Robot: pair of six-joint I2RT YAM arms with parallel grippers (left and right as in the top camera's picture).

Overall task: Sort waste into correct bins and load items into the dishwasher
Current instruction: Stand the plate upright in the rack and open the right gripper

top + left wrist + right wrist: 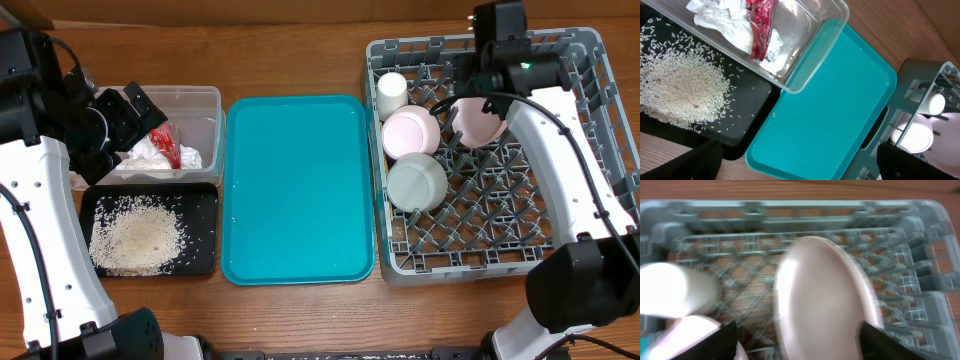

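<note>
In rack, plate under R end effector

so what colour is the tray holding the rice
The tray is black; the left wrist view shows it best.

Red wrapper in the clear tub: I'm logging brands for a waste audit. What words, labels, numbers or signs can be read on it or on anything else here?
No text can be read in any view.
Red wrapper: any print is too crinkled and small to read.
Clear tub, black tray, teal tray, dish rack, plate: no lettering shows.
</note>
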